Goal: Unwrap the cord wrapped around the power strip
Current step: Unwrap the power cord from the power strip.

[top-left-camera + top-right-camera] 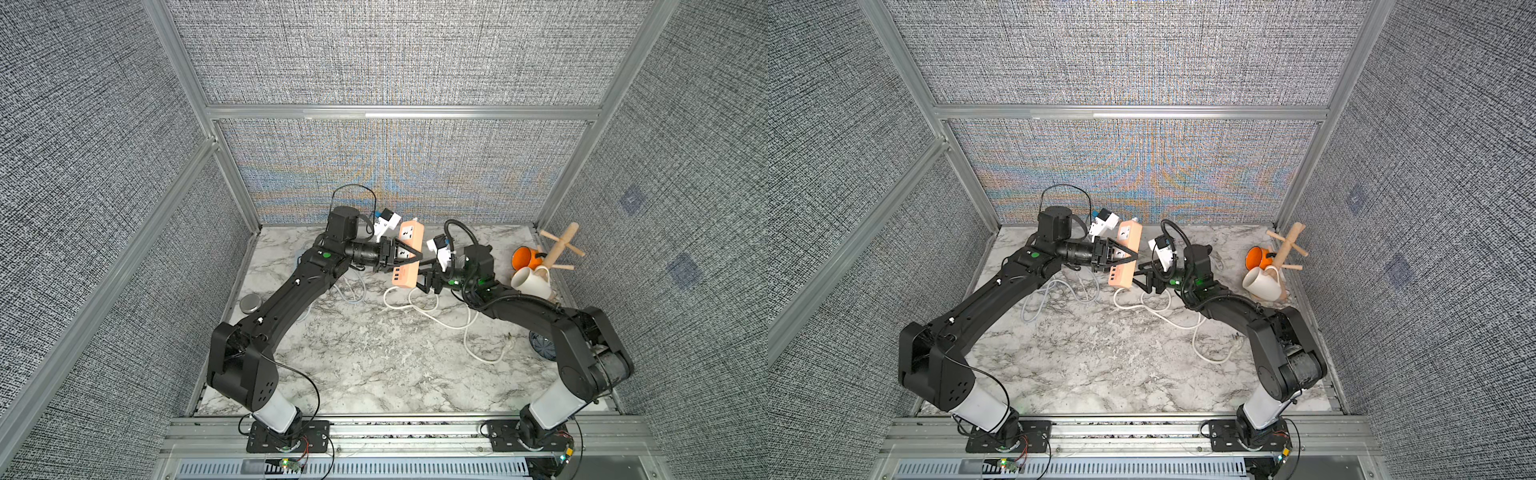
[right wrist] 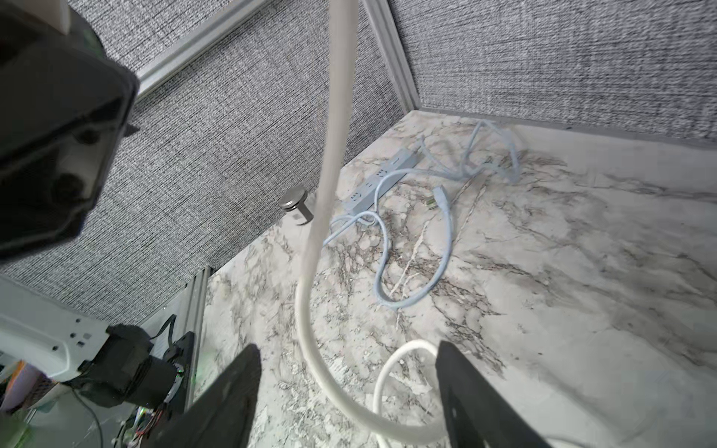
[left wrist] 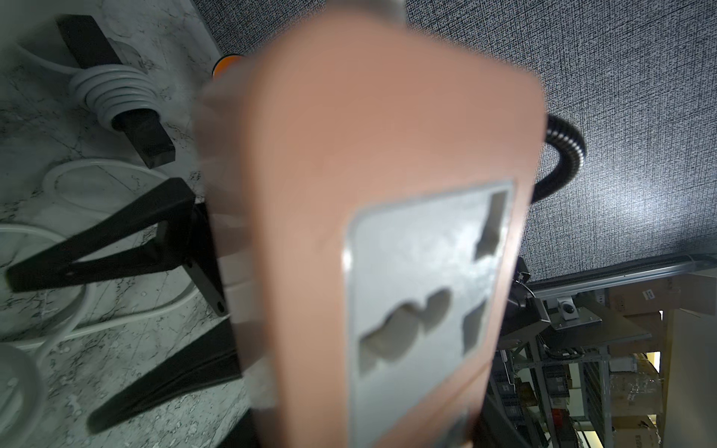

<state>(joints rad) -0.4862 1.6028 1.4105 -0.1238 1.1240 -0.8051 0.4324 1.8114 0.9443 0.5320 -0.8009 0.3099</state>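
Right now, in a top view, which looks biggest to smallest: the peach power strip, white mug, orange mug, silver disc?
1. peach power strip, though it is lifted nearer the camera
2. white mug
3. orange mug, though it is partly hidden
4. silver disc

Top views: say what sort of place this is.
Probably a robot test cell in a lab: fabric wall panels in aluminium framing enclose a marble-look tabletop, and storage shelves with boxes stand beyond.
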